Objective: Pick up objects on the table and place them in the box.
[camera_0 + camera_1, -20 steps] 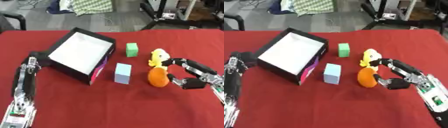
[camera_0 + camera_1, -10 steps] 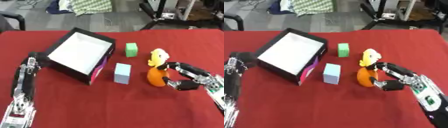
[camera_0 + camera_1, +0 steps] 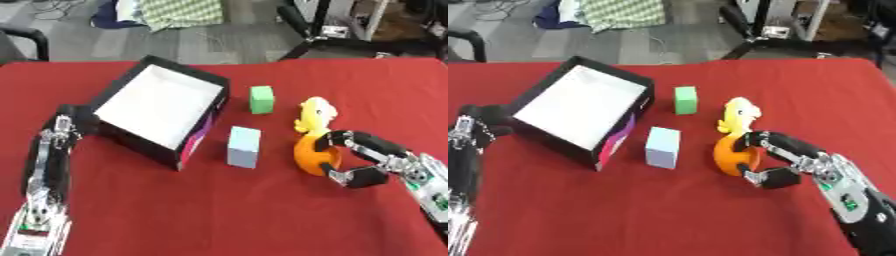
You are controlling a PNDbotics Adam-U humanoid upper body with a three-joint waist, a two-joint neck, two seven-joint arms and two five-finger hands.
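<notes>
the orange ball (image 3: 311,156) sits on the red table (image 3: 219,215), touching the yellow duck (image 3: 314,114), and the right robot hand (image 3: 357,159) curls round it. light blue block (image 3: 244,146) and green block (image 3: 261,99) lie near the box (image 3: 157,107); the left robot hand (image 3: 481,116) touches the box's outer wall, grip unclear.

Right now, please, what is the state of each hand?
Left hand: rests against the black box; fingers cannot be told.
Right hand: fingers and thumb curled round the orange round object, which sits on the table.
</notes>
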